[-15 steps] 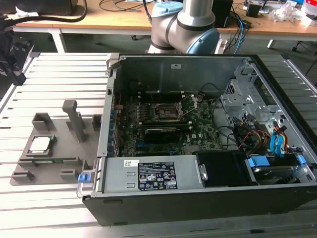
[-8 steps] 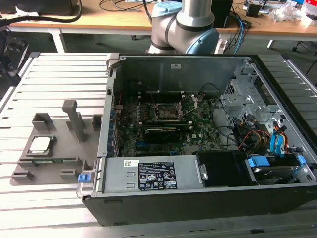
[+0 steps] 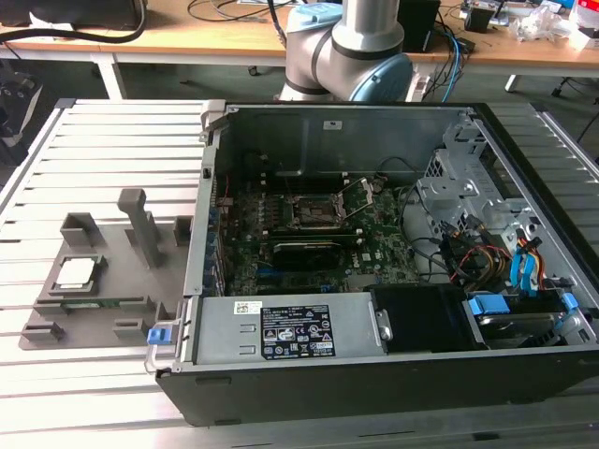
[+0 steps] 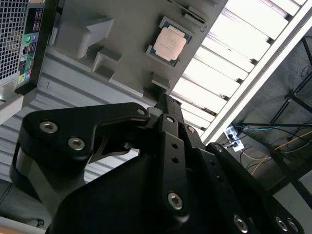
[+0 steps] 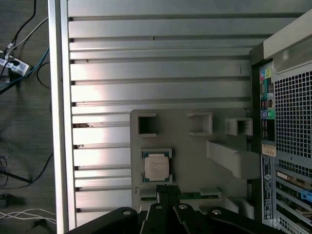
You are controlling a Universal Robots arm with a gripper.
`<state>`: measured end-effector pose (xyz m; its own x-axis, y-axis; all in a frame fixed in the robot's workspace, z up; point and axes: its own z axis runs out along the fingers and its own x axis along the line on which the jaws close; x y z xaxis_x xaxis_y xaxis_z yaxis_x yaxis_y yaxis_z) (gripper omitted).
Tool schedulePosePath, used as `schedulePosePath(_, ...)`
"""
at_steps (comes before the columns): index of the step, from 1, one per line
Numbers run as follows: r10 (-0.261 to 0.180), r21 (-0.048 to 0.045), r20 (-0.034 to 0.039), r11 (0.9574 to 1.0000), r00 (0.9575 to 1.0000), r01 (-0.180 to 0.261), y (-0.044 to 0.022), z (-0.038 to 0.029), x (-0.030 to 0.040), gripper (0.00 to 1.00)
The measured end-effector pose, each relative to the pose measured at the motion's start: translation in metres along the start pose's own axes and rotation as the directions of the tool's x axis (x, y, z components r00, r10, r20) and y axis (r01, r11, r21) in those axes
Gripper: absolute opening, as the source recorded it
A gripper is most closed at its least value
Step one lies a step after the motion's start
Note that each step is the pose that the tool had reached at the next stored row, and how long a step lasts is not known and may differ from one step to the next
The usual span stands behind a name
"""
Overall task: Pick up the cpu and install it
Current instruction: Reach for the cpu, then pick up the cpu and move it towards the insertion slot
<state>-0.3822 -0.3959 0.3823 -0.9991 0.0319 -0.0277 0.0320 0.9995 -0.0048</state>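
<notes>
Right now, your cpu (image 3: pixel 77 273) is lying flat with its silver top up in a square pocket of the grey fixture tray (image 3: pixel 117 281). In the exterior view that tray sits on the slatted metal desk (image 3: pixel 103 140), just beside the open computer case (image 3: pixel 328 393) on the exterior view's left. Both wrist views look down on the same chip (image 4: pixel 168 43) (image 5: pixel 157 166), which nothing is touching.

Your end effector (image 5: pixel 163 191) hangs above the tray with its two black fingers drawn together and nothing between them. In the first wrist view its tip reaches just short of the chip's near edge. In the second wrist view the tip (image 4: pixel 165 100) stands clear of the cpu, with a raised grey block of the tray (image 4: pixel 126 29) between them.

Inside the case, the black square socket frame (image 3: pixel 316 211) sits on the green motherboard (image 3: pixel 374 248), well apart from the chip. The arm (image 3: pixel 356 47) rises behind the case's far wall.
</notes>
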Motion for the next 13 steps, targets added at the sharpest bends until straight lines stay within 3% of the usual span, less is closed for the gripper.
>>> schedulePosePath(12,0.0,0.0,0.0,1.0,1.0,0.0,0.0,0.0,0.0004,0.11)
schedulePosePath(13,0.0,0.0,0.0,1.0,1.0,0.0,0.0,0.0,0.0004,0.29)
